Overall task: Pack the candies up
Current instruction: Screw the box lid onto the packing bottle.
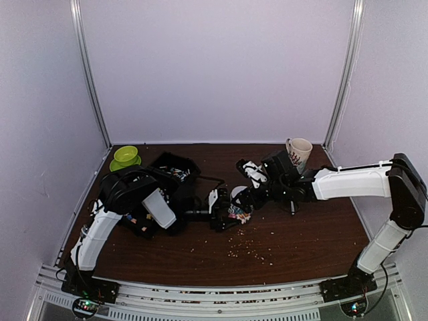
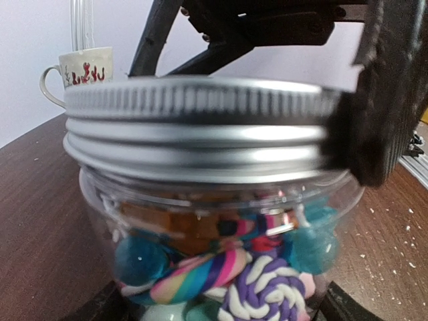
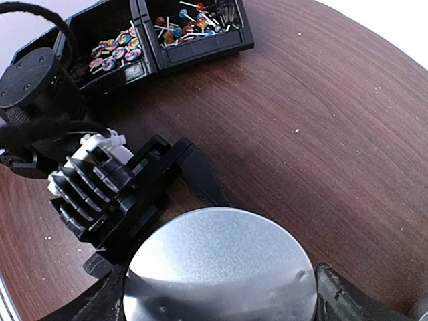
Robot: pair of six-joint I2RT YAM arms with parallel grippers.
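A clear jar (image 2: 200,214) holds the candies (image 2: 200,271): striped, swirled and blue sweets. It stands mid-table in the top view (image 1: 238,212). A silver screw lid (image 2: 200,127) sits on its mouth and shows from above in the right wrist view (image 3: 221,261). My left gripper (image 2: 224,306) is closing on the jar's body, reaching in from the left (image 1: 221,208). My right gripper (image 3: 221,297) comes down from above (image 1: 243,195) and is open around the lid, one finger on each side of the rim (image 3: 341,297).
A black divided tray (image 3: 200,48) (image 1: 175,168) with more candies (image 3: 117,48) and lollipops stands behind the left arm. A green cup on a saucer (image 1: 126,157) is at back left. A white mug (image 1: 299,152) is at back right. Pale crumbs (image 1: 251,247) lie in front.
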